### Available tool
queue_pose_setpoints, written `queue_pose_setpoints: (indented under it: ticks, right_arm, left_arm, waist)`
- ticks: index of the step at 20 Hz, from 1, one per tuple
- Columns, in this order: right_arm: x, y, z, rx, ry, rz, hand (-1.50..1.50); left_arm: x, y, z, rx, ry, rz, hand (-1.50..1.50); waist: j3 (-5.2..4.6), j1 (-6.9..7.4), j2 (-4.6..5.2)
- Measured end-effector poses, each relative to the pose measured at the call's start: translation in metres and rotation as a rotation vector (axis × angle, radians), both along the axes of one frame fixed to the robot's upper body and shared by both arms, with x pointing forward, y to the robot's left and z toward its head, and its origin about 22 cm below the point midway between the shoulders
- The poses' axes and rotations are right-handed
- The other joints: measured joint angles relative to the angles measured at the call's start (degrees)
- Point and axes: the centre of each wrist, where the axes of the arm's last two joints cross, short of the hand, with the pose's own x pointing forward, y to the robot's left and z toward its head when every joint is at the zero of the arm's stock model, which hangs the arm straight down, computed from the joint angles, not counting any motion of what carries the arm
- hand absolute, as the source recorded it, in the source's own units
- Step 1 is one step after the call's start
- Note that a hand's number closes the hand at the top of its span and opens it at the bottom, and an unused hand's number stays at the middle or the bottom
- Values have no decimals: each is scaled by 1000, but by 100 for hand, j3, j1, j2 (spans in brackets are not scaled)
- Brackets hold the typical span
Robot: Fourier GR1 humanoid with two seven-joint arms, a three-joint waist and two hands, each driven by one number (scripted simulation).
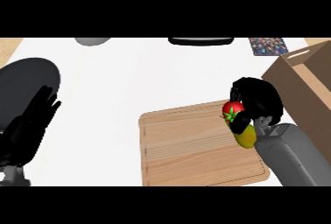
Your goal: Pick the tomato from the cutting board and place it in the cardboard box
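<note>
the right hand [257,99] curls around the tomato [233,109] at the board's [194,151] right edge, beside a yellow fruit [245,136]. the box [304,83] stands right of the board. the left hand [29,122] rests open, far left of the board.

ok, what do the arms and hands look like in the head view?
Right forearm: smooth grey, boxy with rounded edges. Right hand: glossy black. Left hand: black, with slim dark fingers; its forearm is mostly hidden. No cables, markings or sleeves visible.
</note>
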Motion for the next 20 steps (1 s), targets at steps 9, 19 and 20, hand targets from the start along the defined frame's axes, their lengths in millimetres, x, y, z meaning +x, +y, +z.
queue_pose_setpoints:
  ticks: [9,19,20]
  right_arm:
    - [-24,12,107,-12,-352,-30,150]
    - [-31,-34,169,-37,-544,-232,150]
    - [-31,-40,173,-34,-548,-248,150]
  left_arm:
    - [2,1,1,-1,2,3,0]
    - [-1,1,7,-5,7,3,0]
    - [-2,-1,4,-2,6,3,0]
  waist:
    - [-5,-29,-23]
    - [-3,-7,-11]
    - [-2,-6,-8]
